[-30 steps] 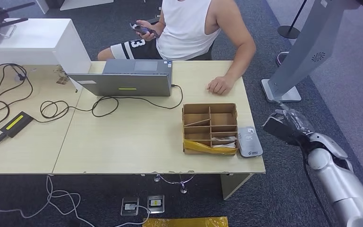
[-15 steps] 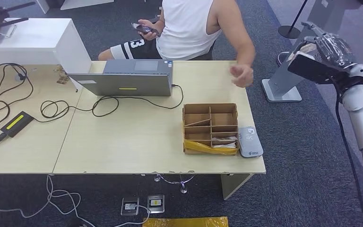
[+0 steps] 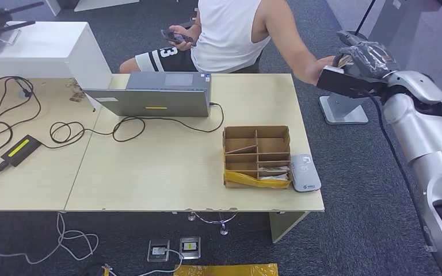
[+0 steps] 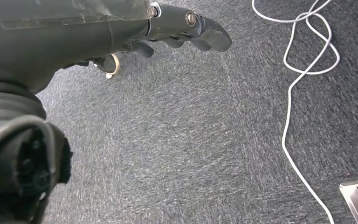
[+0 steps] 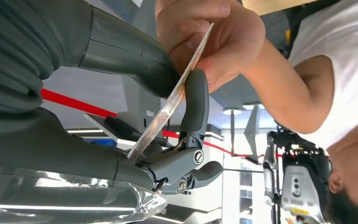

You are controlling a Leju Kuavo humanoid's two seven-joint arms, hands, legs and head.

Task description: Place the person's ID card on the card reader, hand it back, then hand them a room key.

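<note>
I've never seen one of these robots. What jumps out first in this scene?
The silver right arm, raised past the table's far right corner, where the right hand pinches a thin card that a person's hand also holds. On the table sit a partitioned cardboard box with a grey card reader beside it, and a laptop trailing black cables.

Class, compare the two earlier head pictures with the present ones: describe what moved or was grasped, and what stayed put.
The right hand rose from beside the table to meet the person's hand, which left the tabletop; both now hold the card. The card reader, cardboard organizer and laptop stayed put.
</note>
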